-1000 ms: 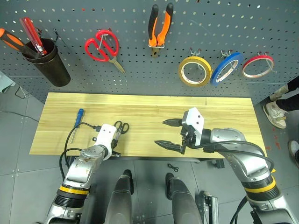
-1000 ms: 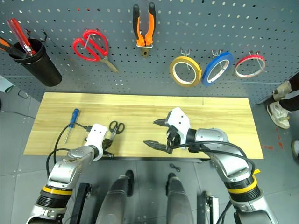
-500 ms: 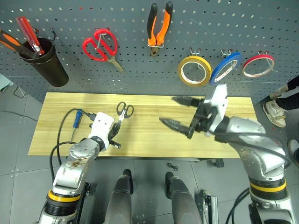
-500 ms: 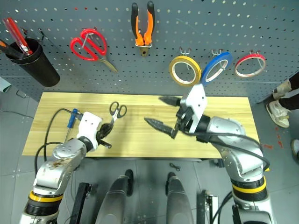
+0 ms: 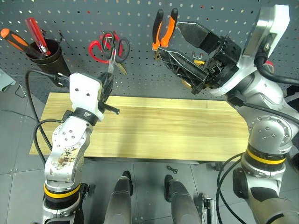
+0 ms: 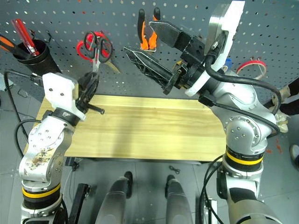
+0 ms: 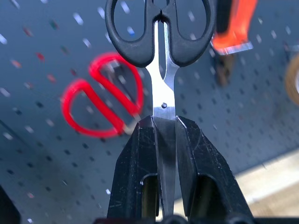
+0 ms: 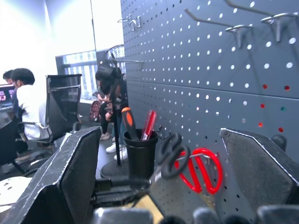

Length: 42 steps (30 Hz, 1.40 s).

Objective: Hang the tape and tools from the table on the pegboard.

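Observation:
My left gripper is shut on the blades of the small black-handled scissors and holds them handles-up against the pegboard, overlapping the red scissors. In the left wrist view the blades sit clamped between the fingers. The black scissors handles are near the top of that view. My right gripper is open and empty, raised in front of the hanging orange-and-black pliers. A sliver of blue tape peeks out behind the right arm. The table lies below.
A black cup with orange and red screwdrivers hangs at the board's left. The yellow tape roll and red tape ring hang at the right, partly hidden by the right arm. People sit beyond the board's end.
Both arms have risen from the table to the pegboard. The left gripper lifted the black scissors up to the red scissors. The right gripper stayed open.

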Motion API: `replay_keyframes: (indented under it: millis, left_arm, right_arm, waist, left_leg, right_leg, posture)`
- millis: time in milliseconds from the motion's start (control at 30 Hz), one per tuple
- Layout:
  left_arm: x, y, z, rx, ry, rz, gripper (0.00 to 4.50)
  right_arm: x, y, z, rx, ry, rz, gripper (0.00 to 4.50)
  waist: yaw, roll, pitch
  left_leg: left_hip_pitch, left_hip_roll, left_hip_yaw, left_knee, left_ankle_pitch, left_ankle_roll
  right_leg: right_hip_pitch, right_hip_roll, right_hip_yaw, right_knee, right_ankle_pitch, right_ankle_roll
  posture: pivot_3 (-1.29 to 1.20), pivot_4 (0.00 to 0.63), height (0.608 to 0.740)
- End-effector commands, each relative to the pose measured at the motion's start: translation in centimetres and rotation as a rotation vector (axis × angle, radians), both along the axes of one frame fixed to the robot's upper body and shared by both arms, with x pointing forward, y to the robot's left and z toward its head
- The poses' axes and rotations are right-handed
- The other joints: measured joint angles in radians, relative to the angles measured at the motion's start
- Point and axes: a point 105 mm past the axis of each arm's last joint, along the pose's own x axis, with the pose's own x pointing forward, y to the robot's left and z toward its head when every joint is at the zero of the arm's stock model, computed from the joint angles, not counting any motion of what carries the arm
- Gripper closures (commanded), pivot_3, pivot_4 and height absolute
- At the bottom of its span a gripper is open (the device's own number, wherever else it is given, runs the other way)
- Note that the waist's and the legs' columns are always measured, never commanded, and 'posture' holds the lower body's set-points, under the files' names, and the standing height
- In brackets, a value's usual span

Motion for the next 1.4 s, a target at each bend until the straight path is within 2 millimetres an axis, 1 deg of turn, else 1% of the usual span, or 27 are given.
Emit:
replay_keyframes:
  millis: [33, 167, 233, 367, 533, 633, 767, 833, 867, 900, 967, 1033, 1067, 1100, 1133, 1200, 1233, 1267, 1300, 1367, 1400]
  left_arm:
    - [-0.4, 0.3, 0.9, -0.015, -0.05, 0.027, 4.43]
    - [-0.1, 0.8, 0.0, -0.027, -0.01, 0.053, 4.43]
    - [0.3, 1.2, -0.8, -0.058, 0.026, 0.076, 4.43]
    - [0.7, 0.6, -1.4, -0.064, 0.053, 0.048, 4.43]
    - [1.2, 0.5, -2.1, -0.052, 0.084, 0.037, 4.43]
    - [2.1, 0.7, -3.3, -0.073, 0.157, 0.049, 4.43]
    - [2.7, 0.5, -3.0, -0.08, 0.154, 0.041, 4.43]
    - [2.7, 0.3, -2.9, -0.108, 0.155, 0.019, 3.4]
    - [2.7, 0.3, -3.0, -0.11, 0.154, 0.018, 3.12]
    - [2.8, 0.4, -3.1, -0.109, 0.155, 0.023, 2.69]
    - [2.8, 1.1, -3.5, -0.113, 0.165, 0.055, 1.74]
    - [2.8, 1.8, -4.0, -0.113, 0.18, 0.083, 0.89]
    - [2.8, 2.1, -4.4, -0.108, 0.19, 0.095, 0.39]
    - [2.7, 2.6, -5.0, -0.103, 0.207, 0.108, 0.06]
    - [2.6, 3.1, -5.8, -0.103, 0.228, 0.123, 0.06]
    - [2.5, 4.3, -7.4, -0.114, 0.278, 0.158, 0.06]
    - [2.4, 5.2, -8.3, -0.131, 0.311, 0.188, 0.06]
    - [2.4, 6.2, -9.3, -0.15, 0.353, 0.213, 0.06]
    - [2.4, 7.1, -10.1, -0.155, 0.39, 0.228, 0.06]
    - [2.7, 8.6, -11.3, -0.132, 0.454, 0.247, 0.06]
    - [2.9, 9.3, -11.6, -0.117, 0.478, 0.256, 0.06]
  right_arm:
    - [-0.9, 0.1, 1.1, 0.015, -0.076, 0.007, 0.0]
    - [-0.9, 0.2, 1.1, 0.007, -0.075, 0.01, 0.0]
    - [-0.9, 0.1, 1.3, 0.009, -0.082, 0.002, 0.0]
    - [-0.9, 0.0, 1.3, 0.006, -0.08, -0.006, 0.0]
    - [-1.0, 0.1, 1.1, -0.004, -0.075, -0.006, 0.0]
    - [-0.8, 0.1, 0.8, -0.013, -0.065, -0.015, 0.0]
    - [-0.7, 0.2, 0.5, -0.019, -0.059, -0.022, 0.0]
    - [-0.8, 0.2, 0.4, -0.021, -0.059, -0.022, 0.0]
    - [-0.8, 0.1, 0.1, -0.03, -0.055, -0.022, 0.0]
    - [-0.7, 0.0, -0.2, -0.038, -0.05, -0.022, 0.0]
    - [-0.6, -0.1, -0.7, -0.058, -0.041, -0.023, 0.0]
    - [-0.4, -0.1, -1.2, -0.078, -0.033, -0.026, 0.0]
    - [-0.4, 0.1, -1.6, -0.094, -0.034, -0.026, 0.0]
    - [-0.2, 0.4, -2.5, -0.124, -0.019, -0.024, 0.0]
    - [0.0, 0.7, -3.5, -0.164, -0.002, -0.025, 0.0]
    - [0.6, 1.4, -5.8, -0.257, 0.041, -0.042, 0.0]
    - [0.6, 1.9, -6.9, -0.302, 0.044, -0.034, 0.0]
    - [0.9, 2.6, -8.5, -0.375, 0.039, -0.042, 0.0]
    - [0.9, 3.2, -9.5, -0.416, 0.026, -0.033, 0.0]
    - [1.2, 4.4, -10.4, -0.432, 0.048, -0.021, 0.0]
    - [1.3, 4.9, -10.3, -0.427, 0.054, -0.016, 0.0]
  waist:
    - [0.0, 0.0, -0.001]
    - [-0.002, 0.0, -0.002]
    - [-0.003, 0.0, -0.003]
    - [-0.003, -0.001, -0.005]
    - [-0.005, -0.001, -0.006]
    - [-0.005, -0.001, -0.006]
    - [-0.006, -0.002, -0.007]
    - [-0.006, -0.002, -0.008]
    - [-0.006, -0.002, -0.01]
    - [-0.006, -0.002, -0.012]
    - [-0.005, -0.003, -0.015]
    - [-0.006, -0.003, -0.016]
    - [-0.007, -0.003, -0.016]
    - [-0.007, -0.003, -0.017]
    - [-0.009, -0.003, -0.018]
    - [-0.009, -0.003, -0.019]
    - [-0.008, -0.002, -0.019]
    - [-0.007, -0.002, -0.019]
    - [-0.008, -0.002, -0.019]
    - [-0.006, -0.002, -0.018]
    - [-0.006, -0.002, -0.018]
  left_leg:
    - [0.0, 0.0, 0.0, 0.0, 0.0, 0.0]
    - [0.001, 0.0, 0.0, 0.0, 0.0, 0.0]
    - [0.001, 0.0, 0.0, 0.0, 0.001, -0.001]
    - [0.001, 0.0, -0.001, 0.0, 0.001, -0.001]
    - [0.001, 0.0, -0.001, 0.0, 0.002, -0.002]
    - [0.001, 0.0, -0.001, 0.0, 0.002, -0.002]
    - [0.002, 0.0, -0.001, 0.001, 0.003, -0.001]
    - [0.002, 0.0, -0.001, 0.002, 0.003, -0.002]
    - [0.002, 0.0, -0.001, 0.002, 0.003, -0.002]
    - [0.002, 0.0, -0.001, 0.003, 0.003, -0.002]
    - [0.002, 0.0, -0.002, 0.003, 0.003, -0.001]
    - [0.002, 0.0, -0.002, 0.004, 0.003, -0.001]
    - [0.002, 0.0, -0.002, 0.005, 0.003, -0.001]
    - [0.002, 0.0, -0.002, 0.005, 0.003, -0.001]
    - [0.002, 0.0, -0.002, 0.005, 0.003, -0.001]
    - [0.003, 0.0, -0.002, 0.005, 0.003, -0.001]
    - [0.003, 0.001, -0.002, 0.005, 0.003, -0.001]
    - [0.003, 0.001, -0.002, 0.005, 0.003, -0.001]
    - [0.003, 0.001, -0.002, 0.006, 0.003, -0.001]
    - [0.003, 0.001, -0.002, 0.007, 0.003, -0.001]
    - [0.003, 0.001, -0.003, 0.007, 0.003, -0.001]
  right_leg:
    - [0.0, 0.0, 0.0, 0.0, 0.0, 0.0]
    - [0.0, 0.0, 0.0, 0.002, 0.0, 0.0]
    - [0.0, 0.0, 0.0, 0.002, 0.0, -0.001]
    - [0.0, 0.0, 0.0, 0.003, 0.0, -0.001]
    - [0.0, 0.0, 0.0, 0.003, 0.001, -0.001]
    - [0.0, 0.0, 0.0, 0.004, 0.001, -0.001]
    - [0.0, 0.0, 0.0, 0.005, 0.001, -0.001]
    - [0.0, 0.0, 0.0, 0.006, 0.001, -0.001]
    - [0.0, 0.0, 0.0, 0.006, 0.001, -0.001]
    - [0.0, 0.0, 0.0, 0.006, 0.001, -0.001]
    - [0.001, 0.0, 0.0, 0.006, 0.001, -0.001]
    - [0.001, 0.0, 0.0, 0.007, 0.001, -0.001]
    - [0.001, 0.0, 0.0, 0.007, 0.001, -0.001]
    - [0.001, 0.0, 0.0, 0.007, 0.001, -0.002]
    - [0.002, 0.001, 0.0, 0.007, 0.001, -0.002]
    - [0.002, 0.001, 0.0, 0.008, 0.001, -0.002]
    - [0.002, 0.001, 0.0, 0.008, 0.001, -0.002]
    - [0.002, 0.001, 0.0, 0.008, 0.001, -0.002]
    - [0.002, 0.001, 0.0, 0.008, 0.001, -0.002]
    - [0.002, 0.002, 0.0, 0.008, 0.001, -0.002]
    - [0.002, 0.002, 0.0, 0.009, 0.001, -0.001]
  posture:
    - [0.11, 0.268, 0.74]
    - [0.11, 0.268, 0.74]
    - [0.09, 0.264, 0.74]
    - [0.08, 0.266, 0.74]
    - [0.07, 0.269, 0.74]
    - [0.07, 0.269, 0.74]
    - [0.06, 0.268, 0.74]
    - [0.06, 0.267, 0.74]
    - [0.06, 0.267, 0.74]
    - [0.06, 0.267, 0.74]
    - [0.07, 0.269, 0.74]
    - [0.08, 0.277, 0.74]
    - [0.08, 0.282, 0.74]
    - [0.08, 0.282, 0.74]
    - [0.09, 0.295, 0.74]
    - [0.09, 0.295, 0.74]
    - [0.1, 0.31, 0.74]
    - [0.1, 0.315, 0.74]
    - [0.11, 0.328, 0.74]
    - [0.13, 0.342, 0.74]
    - [0.13, 0.356, 0.74]
